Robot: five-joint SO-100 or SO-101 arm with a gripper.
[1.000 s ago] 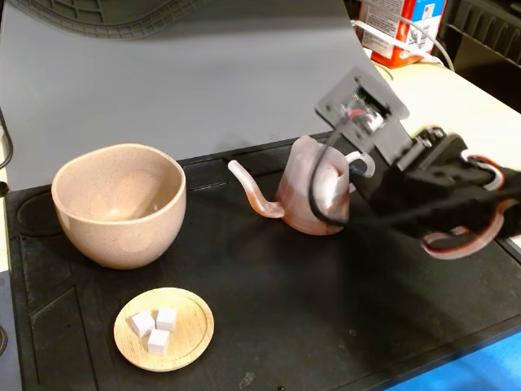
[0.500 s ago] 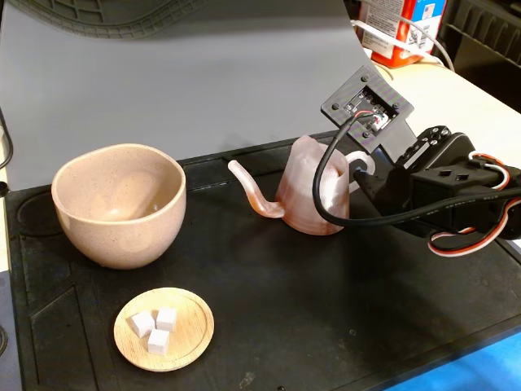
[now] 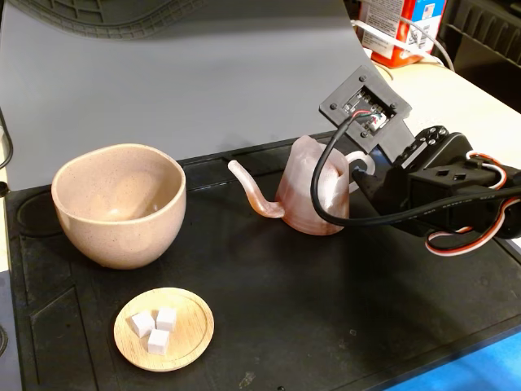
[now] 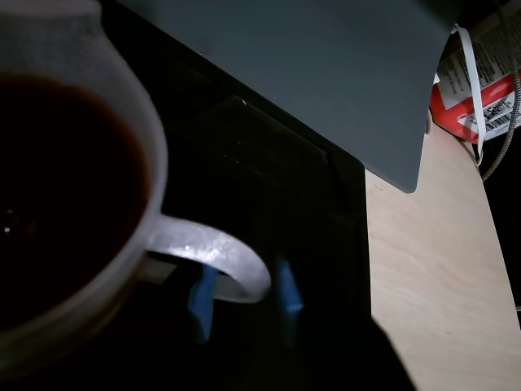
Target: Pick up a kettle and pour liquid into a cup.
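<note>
The pinkish translucent kettle (image 3: 309, 191) stands on the black mat (image 3: 326, 309), its thin spout pointing left toward the cup (image 3: 120, 204), a big speckled beige bowl a spout's length away. In the wrist view the kettle (image 4: 122, 269) holds dark liquid (image 4: 65, 179). Its whitish loop handle (image 4: 220, 257) lies between two blue fingertips (image 4: 286, 293) of my gripper (image 4: 244, 305). The pads sit close on either side of the handle, and contact is too dark to judge. In the fixed view my gripper (image 3: 360, 169) is at the kettle's right, below the wrist camera board.
A small wooden dish (image 3: 164, 328) with three white cubes lies in front of the cup. A grey board (image 3: 203, 73) stands behind the mat. A red-and-white carton (image 3: 399, 28) and cables sit on the pale table (image 4: 440, 285) at the back right.
A second ago the arm was in almost the same place. It has since stayed at the kettle's handle. Over the last half second almost nothing moved. The kettle has not shifted.
</note>
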